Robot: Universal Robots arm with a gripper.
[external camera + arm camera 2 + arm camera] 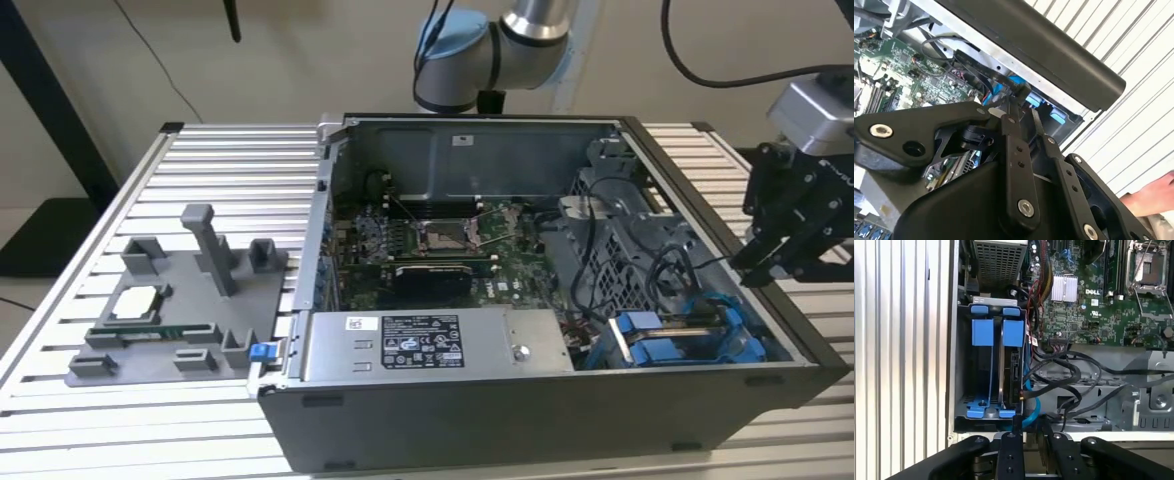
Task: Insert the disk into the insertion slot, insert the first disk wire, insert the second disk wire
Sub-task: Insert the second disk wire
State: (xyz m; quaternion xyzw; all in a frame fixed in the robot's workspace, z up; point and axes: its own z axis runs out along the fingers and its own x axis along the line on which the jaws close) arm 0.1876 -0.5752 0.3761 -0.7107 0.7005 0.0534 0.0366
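Blue plastic marks the place that matters: the disk (1013,375) stands on its edge in its blue carrier inside the insertion slot (963,365), just beside the other blue carrier (982,332), in a corner of the open computer case (534,420) on the slatted surface (200,170). In the exterior view the gripper (763,272) hangs outside the case wall, on the exterior view's right and higher than the slot, so the disk lies lower and toward the exterior view's left from it. In the first wrist view the long axis of the disk runs straight away from the jaws. The jaws are released. A blue cable (1030,410) and black wires (1069,375) curl beside the end of the disk nearest the jaws. We judge the disk is already seated, but whether any wire is plugged is not clear to us.
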